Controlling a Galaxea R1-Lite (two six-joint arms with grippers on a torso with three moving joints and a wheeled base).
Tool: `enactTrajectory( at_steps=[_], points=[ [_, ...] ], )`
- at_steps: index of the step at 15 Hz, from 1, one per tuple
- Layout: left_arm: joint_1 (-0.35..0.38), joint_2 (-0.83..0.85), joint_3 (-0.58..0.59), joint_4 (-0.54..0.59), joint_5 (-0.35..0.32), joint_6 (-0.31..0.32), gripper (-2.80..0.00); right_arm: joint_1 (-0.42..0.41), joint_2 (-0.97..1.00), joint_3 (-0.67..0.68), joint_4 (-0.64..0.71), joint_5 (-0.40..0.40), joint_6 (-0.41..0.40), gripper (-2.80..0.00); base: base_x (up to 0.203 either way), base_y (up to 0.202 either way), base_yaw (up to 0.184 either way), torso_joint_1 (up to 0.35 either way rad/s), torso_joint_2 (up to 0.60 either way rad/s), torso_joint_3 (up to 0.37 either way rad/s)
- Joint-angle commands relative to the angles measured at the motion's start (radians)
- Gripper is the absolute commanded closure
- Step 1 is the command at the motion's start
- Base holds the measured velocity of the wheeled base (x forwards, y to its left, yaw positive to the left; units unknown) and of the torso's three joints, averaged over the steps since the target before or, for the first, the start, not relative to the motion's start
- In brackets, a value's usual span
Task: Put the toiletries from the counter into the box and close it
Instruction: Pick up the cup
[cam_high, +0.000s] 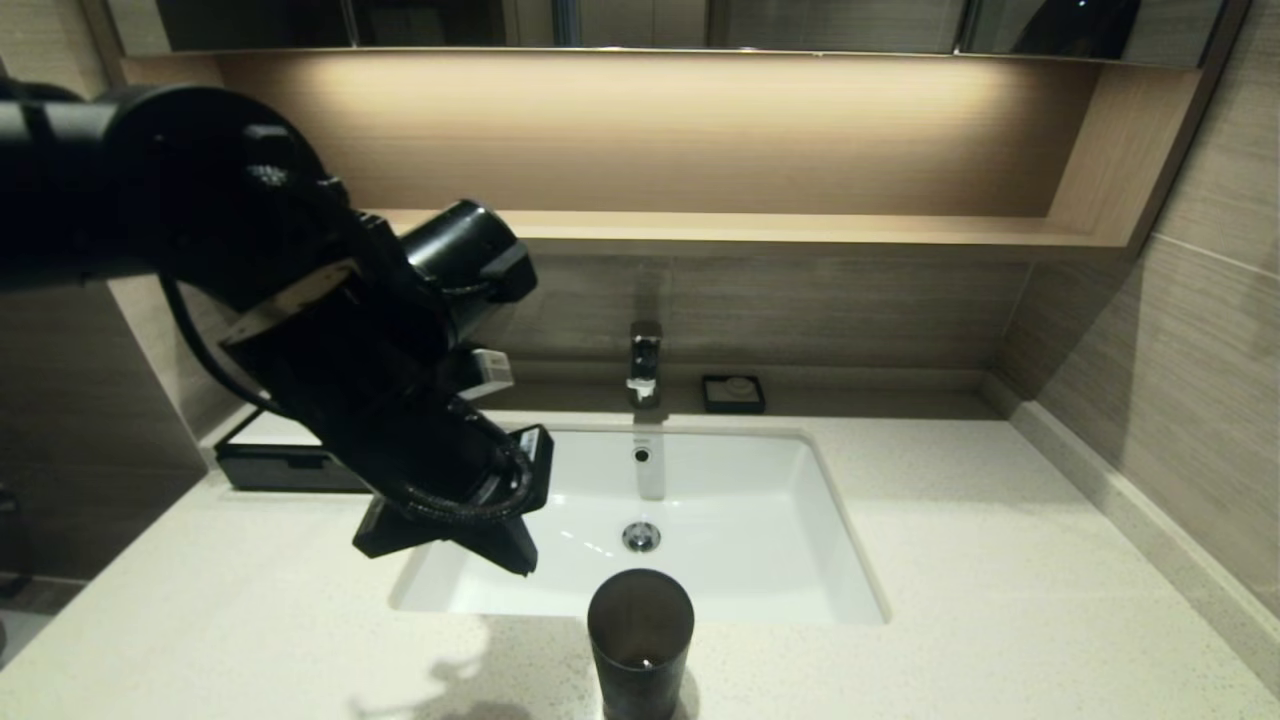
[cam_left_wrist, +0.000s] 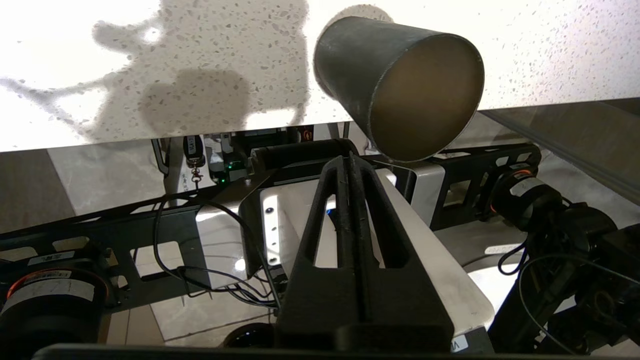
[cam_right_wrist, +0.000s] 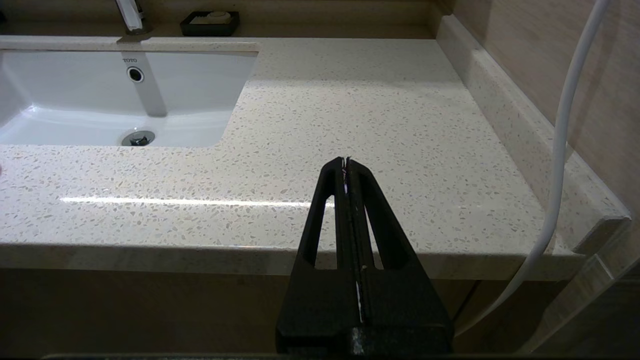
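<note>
Box (cam_high: 285, 462) behind raised left tool (cam_left_wrist: 348, 165), pinched closed

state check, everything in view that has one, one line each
left end effector: shut, holding nothing, raised over the basin's left side
right end effector: shut, holding nothing, parked off the counter's front edge
box: partly hidden behind the left arm; open or closed, cannot tell
dark cup: upright by the basin's front edge
basin: dry-looking, nothing in it
faucet: no water running

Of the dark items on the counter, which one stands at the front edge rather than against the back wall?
The dark cylindrical cup, upright in front of the basin. The box and small square dish sit at the back.
</note>
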Motion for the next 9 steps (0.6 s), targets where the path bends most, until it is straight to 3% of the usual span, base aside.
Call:
enactTrajectory(
  at_steps=[1, 5, 9],
  points=[
    [-0.034, 0.055, -0.044, 0.022, 0.002, -0.029, -2.80, 0.000, -0.002, 0.002, 0.000, 0.000, 0.000, 0.00, 0.000, 0.000, 0.000, 0.000, 0.00, 0.000],
    [-0.055, 0.104, -0.072, 0.043, 0.005, -0.040, -2.80, 0.000, 0.000, 0.000, 0.000, 0.000, 0.000, 0.00, 0.000, 0.000, 0.000, 0.000, 0.00, 0.000],
    [-0.080, 0.145, -0.073, 0.043, 0.073, -0.039, -2.80, 0.000, 0.000, 0.002, 0.000, 0.000, 0.000, 0.00, 0.000, 0.000, 0.000, 0.000, 0.00, 0.000]
  ],
)
